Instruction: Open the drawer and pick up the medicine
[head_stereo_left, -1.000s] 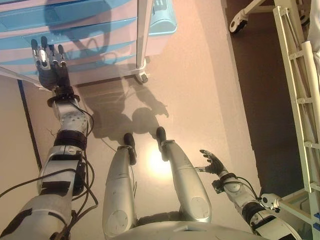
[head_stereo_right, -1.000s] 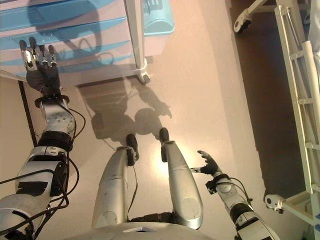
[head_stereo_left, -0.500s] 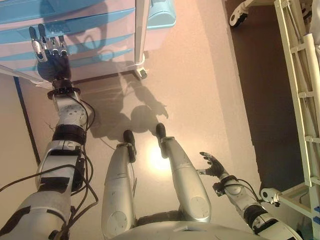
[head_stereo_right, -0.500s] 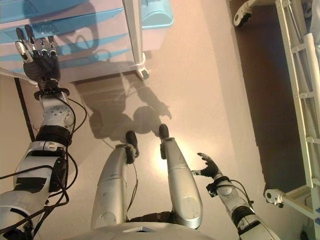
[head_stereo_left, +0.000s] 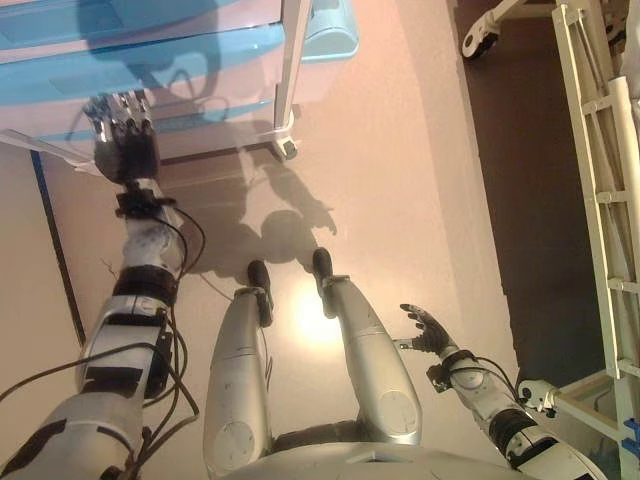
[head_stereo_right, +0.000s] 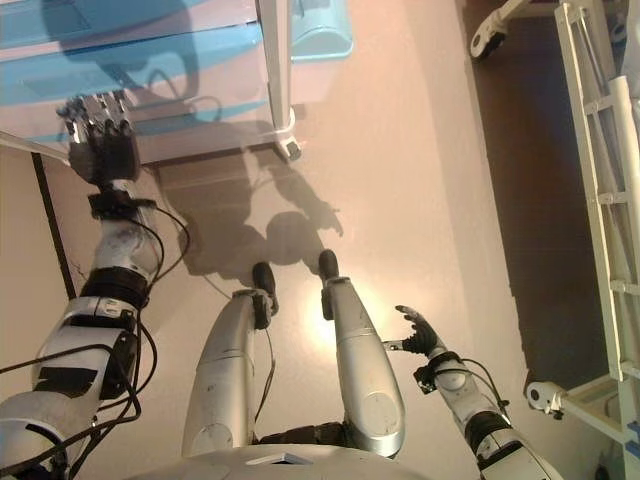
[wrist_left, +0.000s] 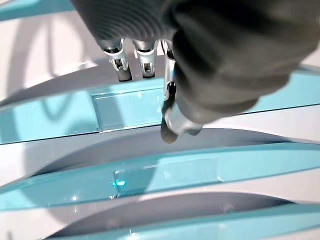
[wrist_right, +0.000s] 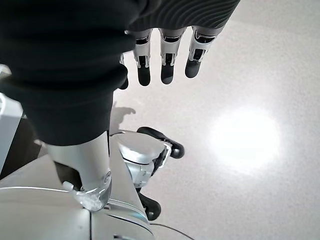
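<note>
A cabinet of light-blue drawers stands at the top left on a white wheeled frame. My left hand is raised to it, fingers curled onto the front edge of one drawer, which stands out a little from the others. In the left wrist view the fingertips rest at that drawer's upper lip, with the thumb below them. No medicine shows in any view. My right hand hangs low at my right side, open and empty, with straight fingers.
The cabinet frame's white post and caster stand right of my left hand. A white bed frame runs down the right edge, with a wheel at the top. A dark line crosses the floor on the left.
My left hand has drawn back toward me and its fingers have curled. The blue drawer front at the fingers now shows wider, out from the cabinet. The right hand has not moved.
</note>
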